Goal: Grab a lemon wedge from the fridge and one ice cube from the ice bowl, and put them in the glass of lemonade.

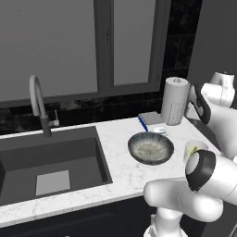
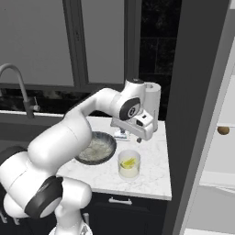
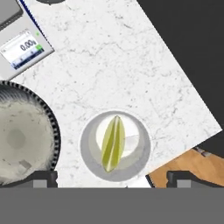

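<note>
The glass of lemonade (image 3: 116, 144) stands on the marble counter near its right end, and the lemon wedge (image 3: 113, 143) lies in it, yellow-green, next to a pale block that may be an ice cube. My gripper (image 3: 111, 179) hangs open right above the glass with nothing between its fingers. From the right base view the gripper (image 2: 133, 137) is a little above the glass (image 2: 129, 164), where the wedge (image 2: 129, 162) shows. The ice bowl (image 2: 96, 149) sits just left of the glass, also visible as the ice bowl (image 1: 150, 148). To the right, the fridge (image 2: 218, 160) stands open.
A white paper towel roll (image 1: 175, 101) and a small digital scale (image 3: 26, 46) stand behind the bowl. The sink (image 1: 51, 166) with its tap is at the left. A small round brown item (image 2: 223, 130) rests on a fridge shelf. The counter edge (image 3: 192, 109) runs close to the glass.
</note>
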Controlling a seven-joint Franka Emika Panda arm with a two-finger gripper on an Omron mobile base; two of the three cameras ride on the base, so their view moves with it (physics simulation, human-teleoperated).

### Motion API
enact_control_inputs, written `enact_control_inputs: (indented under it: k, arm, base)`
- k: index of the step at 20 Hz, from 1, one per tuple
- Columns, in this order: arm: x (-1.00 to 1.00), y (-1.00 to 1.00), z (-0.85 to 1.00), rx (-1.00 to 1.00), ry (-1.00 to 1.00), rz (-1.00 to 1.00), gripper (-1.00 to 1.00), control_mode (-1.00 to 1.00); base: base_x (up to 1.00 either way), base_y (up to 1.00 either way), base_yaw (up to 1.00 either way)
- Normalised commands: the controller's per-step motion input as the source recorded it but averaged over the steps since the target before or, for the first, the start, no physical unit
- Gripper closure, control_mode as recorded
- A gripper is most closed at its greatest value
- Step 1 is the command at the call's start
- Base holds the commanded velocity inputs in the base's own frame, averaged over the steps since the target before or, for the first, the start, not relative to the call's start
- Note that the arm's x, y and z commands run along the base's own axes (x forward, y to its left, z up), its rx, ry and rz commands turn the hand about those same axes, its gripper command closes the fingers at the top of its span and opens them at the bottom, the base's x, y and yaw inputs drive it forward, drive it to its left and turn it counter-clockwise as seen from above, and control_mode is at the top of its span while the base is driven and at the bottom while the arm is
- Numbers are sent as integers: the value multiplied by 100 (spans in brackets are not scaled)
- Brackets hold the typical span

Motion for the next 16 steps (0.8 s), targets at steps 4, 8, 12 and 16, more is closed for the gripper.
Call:
enact_control_inputs:
  k: [4,8,12,16]
  arm:
    - [-3,0,21,4,-12,0,-100,-100]
    - [-23,1,22,5,-9,0,-100,-100]
    - [-65,16,17,7,0,0,-100,-100]
    - [-32,51,34,3,0,1,-100,-100]
  base:
    - [0,0,0]
    - [0,0,0]
    - [0,0,0]
    - [0,0,0]
